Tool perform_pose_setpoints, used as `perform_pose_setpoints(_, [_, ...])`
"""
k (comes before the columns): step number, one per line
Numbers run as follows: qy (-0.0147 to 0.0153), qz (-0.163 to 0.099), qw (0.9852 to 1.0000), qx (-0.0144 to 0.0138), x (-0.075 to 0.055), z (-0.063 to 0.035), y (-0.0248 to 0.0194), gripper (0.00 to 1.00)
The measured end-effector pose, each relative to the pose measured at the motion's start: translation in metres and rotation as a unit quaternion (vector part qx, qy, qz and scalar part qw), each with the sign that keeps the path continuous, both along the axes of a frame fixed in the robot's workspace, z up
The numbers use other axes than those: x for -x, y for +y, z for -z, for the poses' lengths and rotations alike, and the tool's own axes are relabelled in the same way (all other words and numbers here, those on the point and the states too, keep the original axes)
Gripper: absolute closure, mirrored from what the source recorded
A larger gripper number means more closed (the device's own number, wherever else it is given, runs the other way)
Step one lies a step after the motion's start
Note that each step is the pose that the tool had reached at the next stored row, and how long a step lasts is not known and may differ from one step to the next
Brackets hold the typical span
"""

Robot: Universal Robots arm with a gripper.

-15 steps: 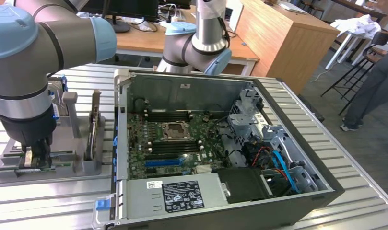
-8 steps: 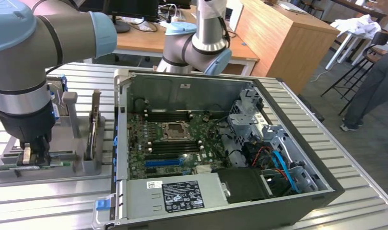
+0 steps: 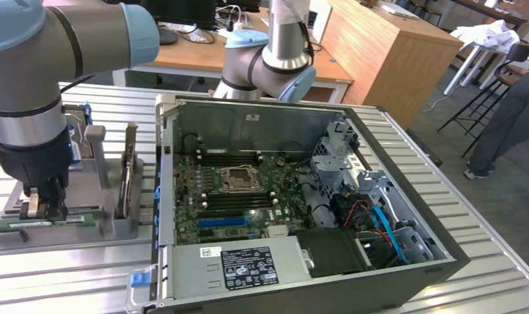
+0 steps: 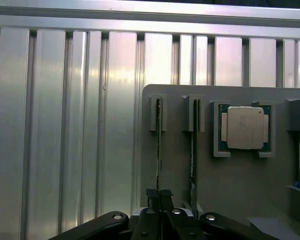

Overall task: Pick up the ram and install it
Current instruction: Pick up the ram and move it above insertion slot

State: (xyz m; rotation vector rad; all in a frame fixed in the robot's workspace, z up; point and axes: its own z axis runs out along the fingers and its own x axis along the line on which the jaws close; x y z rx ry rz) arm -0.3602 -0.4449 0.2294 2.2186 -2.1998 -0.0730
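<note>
The fingers (image 4: 152, 200) are closed on the ram (image 4: 158, 145), pinching the thin green board across its two flat faces. They hold it close to the middle, not at one end. In the wrist view the stick is seen edge-on, standing on its long edge in a narrow slot of the grey holder (image 3: 89, 239). That upright stand is likely why the holder is built so. It leaves the top edge free for a pinch from above and keeps the contacts off the table (image 3: 55, 281).

A second stick (image 4: 193, 150) stands in the neighbouring slot, just beside the held one but apart from it. The silver-topped CPU chip (image 4: 244, 127) lies flat in its own recess on that stick's far side.

In the exterior view the holder sits at nine o'clock from the open computer case (image 3: 439, 261). The arm comes straight down onto the end of the holder that lies at seven o'clock. The ram appears seated in its slot, not yet lifted clear.

Inside the case the motherboard (image 3: 212, 203) lies face up. Its long dark memory slots (image 3: 233, 159) run at twelve and six o'clock of the bare processor socket (image 3: 242, 178), well apart from the ram. The case lies on its side, which I judge lets a stick be pressed in vertically.
</note>
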Motion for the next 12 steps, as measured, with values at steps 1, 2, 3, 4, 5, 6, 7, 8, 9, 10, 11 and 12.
perform_pose_setpoints(1, [0.0,0.0,1.0,0.0001,0.0,-0.0024,0.0,0.88])
perform_pose_setpoints(2, [0.0,0.0,1.0,0.0002,0.0,-0.0049,0.0,0.88])
perform_pose_setpoints(3, [0.0,0.0,1.0,0.0003,0.0,-0.0076,0.0,0.88])
perform_pose_setpoints(4, [0.0,0.0,1.0,0.0004,0.0,-0.0102,0.0,0.88])
perform_pose_setpoints(5, [0.0,0.0,1.0,0.0006,0.0,-0.0127,0.0,0.88])
perform_pose_setpoints(6, [0.0,0.0,1.0,0.0007,0.0,-0.0154,0.0,0.88])
perform_pose_setpoints(7, [0.0001,0.0,1.0,0.0009,0.0,-0.0182,0.0,0.88])
perform_pose_setpoints(8, [0.0,0.0,1.0,0.0009,0.0,-0.0211,0.0,0.88])
perform_pose_setpoints(9, [0.0,0.0,1.0,0.0011,0.0,-0.0242,0.0,0.88])
perform_pose_setpoints(10, [0.0,0.0,1.0,0.0011,0.0,-0.0276,0.0,0.88])
perform_pose_setpoints(11, [0.0,0.0,1.0,0.0011,0.0,-0.0308,0.0,0.88])
perform_pose_setpoints(12, [0.0,0.0,1.0,0.0012,0.0,-0.0342,0.0,0.88])
